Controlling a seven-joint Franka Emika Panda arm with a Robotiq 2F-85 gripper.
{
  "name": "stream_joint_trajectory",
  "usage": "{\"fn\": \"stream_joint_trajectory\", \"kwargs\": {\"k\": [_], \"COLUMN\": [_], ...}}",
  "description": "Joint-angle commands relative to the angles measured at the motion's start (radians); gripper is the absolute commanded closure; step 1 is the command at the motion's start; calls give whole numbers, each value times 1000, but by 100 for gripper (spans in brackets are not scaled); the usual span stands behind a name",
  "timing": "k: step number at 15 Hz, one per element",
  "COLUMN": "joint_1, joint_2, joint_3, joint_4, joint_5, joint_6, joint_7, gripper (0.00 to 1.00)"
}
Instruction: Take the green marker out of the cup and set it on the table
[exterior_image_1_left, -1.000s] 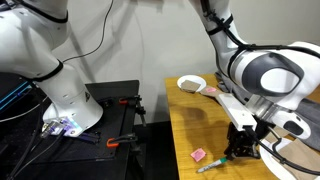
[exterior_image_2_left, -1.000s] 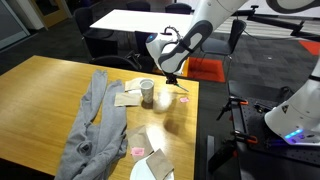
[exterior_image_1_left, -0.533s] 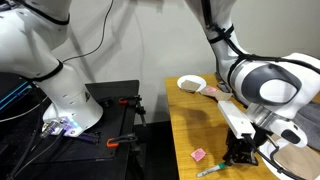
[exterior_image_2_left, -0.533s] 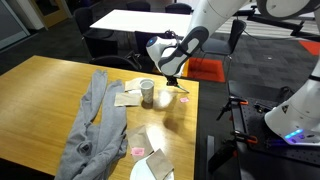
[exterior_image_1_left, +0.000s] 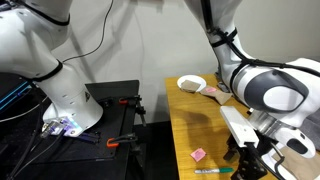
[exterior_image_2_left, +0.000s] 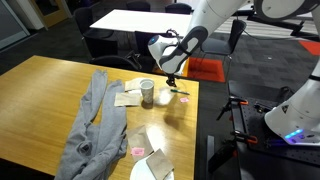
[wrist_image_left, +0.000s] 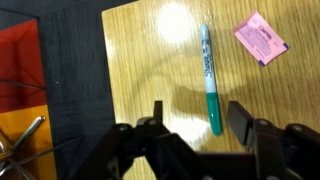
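The green marker (wrist_image_left: 208, 78) lies flat on the table (wrist_image_left: 150, 60), with its whitish section pointing away from the gripper and its green end between the fingers. My gripper (wrist_image_left: 198, 120) hovers just above it, open, with a gap on each side of the marker. In an exterior view the marker (exterior_image_1_left: 212, 172) rests near the table's (exterior_image_1_left: 185, 120) front edge, just left of the gripper (exterior_image_1_left: 250, 160). The white cup (exterior_image_2_left: 147, 92) stands on the table (exterior_image_2_left: 50, 90) left of the gripper (exterior_image_2_left: 172, 85).
A pink scrap (wrist_image_left: 260, 38) lies close to the marker, also visible in an exterior view (exterior_image_1_left: 198, 155). A white plate (exterior_image_1_left: 191, 84) sits at the table's far end. A grey cloth (exterior_image_2_left: 95, 130) lies along the tabletop. A black bench (exterior_image_1_left: 110, 110) stands beside the table.
The gripper lowered the marker toward the table's edge and opened. The marker, held at a tilt before, now lies flat on the table.
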Motion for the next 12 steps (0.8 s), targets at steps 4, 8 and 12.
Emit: {"fn": "stream_joint_trajectory", "kwargs": {"k": [4,8,12], "joint_1": [-8,-3,-14], "joint_2": [-87,-146,-208], "joint_3": [-9,-23,-22], "joint_4": [-44,-66,-96], "joint_5": [-12,-22,-18], "joint_6": [57,73,110], "joint_7": [18,32,21], "gripper": [0,0,0]}}
